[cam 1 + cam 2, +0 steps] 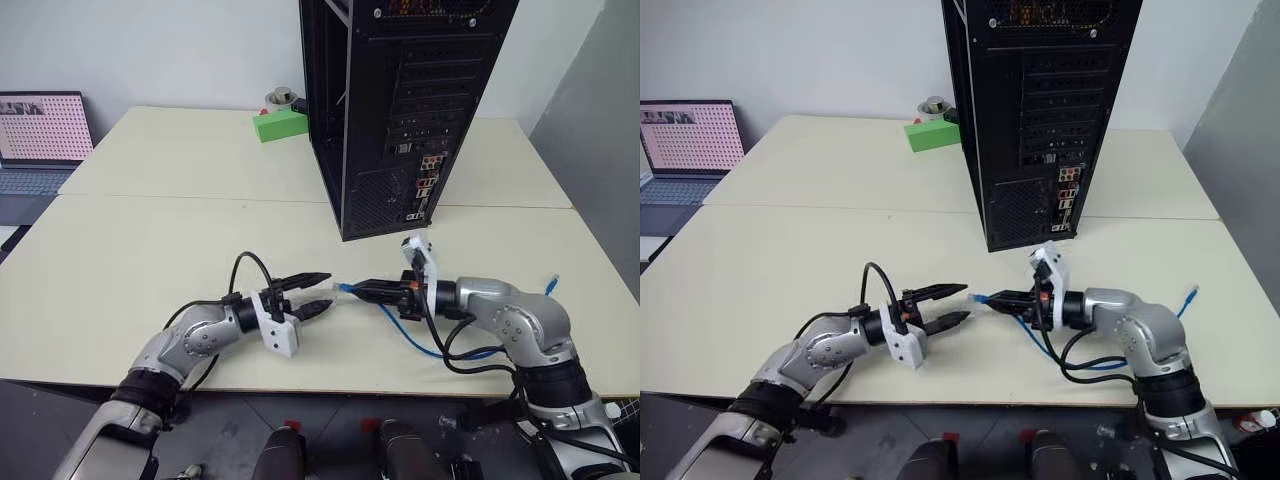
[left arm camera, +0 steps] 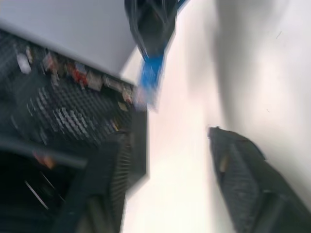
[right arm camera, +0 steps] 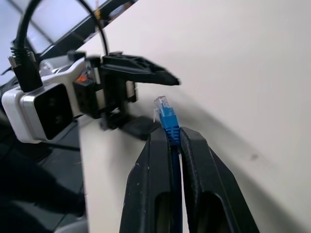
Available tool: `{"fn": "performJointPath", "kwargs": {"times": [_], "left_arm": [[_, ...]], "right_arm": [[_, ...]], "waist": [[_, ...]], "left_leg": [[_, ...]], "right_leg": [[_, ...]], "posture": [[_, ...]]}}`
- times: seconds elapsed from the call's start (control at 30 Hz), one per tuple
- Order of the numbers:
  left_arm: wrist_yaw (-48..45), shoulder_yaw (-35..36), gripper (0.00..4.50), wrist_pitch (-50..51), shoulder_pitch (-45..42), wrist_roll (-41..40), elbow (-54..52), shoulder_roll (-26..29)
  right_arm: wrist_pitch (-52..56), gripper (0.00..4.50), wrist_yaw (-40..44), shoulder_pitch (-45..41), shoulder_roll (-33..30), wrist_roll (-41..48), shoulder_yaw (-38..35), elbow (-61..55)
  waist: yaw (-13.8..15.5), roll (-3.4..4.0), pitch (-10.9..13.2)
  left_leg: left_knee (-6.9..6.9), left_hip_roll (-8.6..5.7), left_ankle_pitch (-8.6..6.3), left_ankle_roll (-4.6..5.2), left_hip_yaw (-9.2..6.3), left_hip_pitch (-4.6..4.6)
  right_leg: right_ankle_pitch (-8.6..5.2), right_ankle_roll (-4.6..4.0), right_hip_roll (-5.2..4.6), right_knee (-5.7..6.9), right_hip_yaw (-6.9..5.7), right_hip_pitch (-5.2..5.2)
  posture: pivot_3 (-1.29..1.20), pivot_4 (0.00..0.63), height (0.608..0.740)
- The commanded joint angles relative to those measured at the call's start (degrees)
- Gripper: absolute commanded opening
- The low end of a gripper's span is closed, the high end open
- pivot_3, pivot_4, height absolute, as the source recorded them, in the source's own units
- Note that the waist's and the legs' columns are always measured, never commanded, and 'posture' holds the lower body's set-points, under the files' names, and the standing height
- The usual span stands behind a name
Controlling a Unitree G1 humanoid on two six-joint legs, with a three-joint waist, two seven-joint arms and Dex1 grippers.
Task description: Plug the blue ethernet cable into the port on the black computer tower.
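Observation:
The blue ethernet cable (image 1: 418, 336) loops over the table by my right arm, and its far plug (image 1: 552, 285) lies near the right edge. My right gripper (image 1: 360, 291) is shut on the cable just behind the near plug (image 3: 164, 109), which sticks out past the fingertips toward my left gripper. My left gripper (image 1: 322, 293) is open, a short gap from that plug, with nothing between its fingers. The black computer tower (image 1: 400, 100) stands upright behind both, its rear panel facing me. The port is too small to pick out among the connector cluster (image 1: 426, 178).
A green box (image 1: 280, 124) and a small grey round thing (image 1: 280, 97) sit left of the tower at the back. An open laptop (image 1: 40, 135) stands on the far left. Black robot cables (image 1: 470, 360) hang off the table's front edge by my right arm.

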Motion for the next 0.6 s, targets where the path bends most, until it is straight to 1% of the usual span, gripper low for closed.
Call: {"fn": "performJointPath", "kwargs": {"times": [0.03, 0.07, 0.17, 0.37, 0.5, 0.6], "left_arm": [[-6.2, 1.3, 3.84, 15.3, 2.6, -13.7, -10.3, -1.9], [-7.1, 1.4, 3.97, 19.9, 3.1, -16.0, -13.2, -2.7], [-7.0, 1.7, 3.97, 35.0, 2.7, -20.6, -22.0, -6.2], [-3.6, 2.8, 3.97, 61.6, -2.2, -24.2, -32.7, -11.9], [-1.5, 3.3, 3.97, 73.6, -6.1, -25.6, -36.2, -14.8], [0.2, 3.0, 3.97, 78.9, -8.0, -24.8, -37.5, -16.7]], "right_arm": [[-4.1, 0.00, -6.5, 0.7, -1.7, -2.9, -5.5, -5.9], [-4.9, 0.00, -8.9, 0.6, -1.5, -4.1, -6.2, -6.5], [-6.4, 0.00, -16.1, -0.8, -0.3, -7.9, -7.3, -7.8], [-10.2, 0.00, -25.2, -3.0, 1.6, -15.2, -5.9, -7.2], [-12.0, 0.00, -29.5, -4.4, 4.2, -18.4, -5.4, -5.6], [-12.8, 0.00, -31.6, -5.3, 5.5, -20.1, -5.5, -4.3]], "waist": [[0.1, 0.00, 0.0], [0.1, 0.00, 0.0], [0.1, 0.00, 0.0], [0.0, 0.00, 0.0], [-0.3, 0.00, 0.0], [-0.4, 0.00, 0.0]], "left_leg": [[0.00, 0.00, 0.00, 0.00, 0.00, -0.02], [0.01, 0.00, 0.00, 0.00, 0.00, -0.03], [0.02, -0.01, 0.00, 0.00, -0.01, -0.03], [0.03, -0.01, 0.01, 0.00, -0.03, -0.01], [0.02, -0.01, 0.00, 0.00, -0.04, -0.01], [0.02, -0.02, 0.01, 0.00, -0.05, -0.02]], "right_leg": [[0.00, 0.00, 0.00, -0.01, 0.00, 0.00], [0.00, 0.00, -0.01, 0.00, 0.00, 0.00], [0.00, 0.02, 0.00, -0.01, 0.00, 0.00], [0.00, 0.02, 0.04, 0.00, 0.01, 0.00], [0.00, 0.02, 0.05, -0.01, 0.01, 0.01], [0.00, 0.02, 0.05, -0.02, 0.02, 0.00]], "posture": [[0.00, 0.150, 0.740], [0.00, 0.150, 0.740], [0.00, 0.150, 0.740], [0.00, 0.150, 0.740], [0.00, 0.150, 0.740], [0.00, 0.150, 0.740]]}}
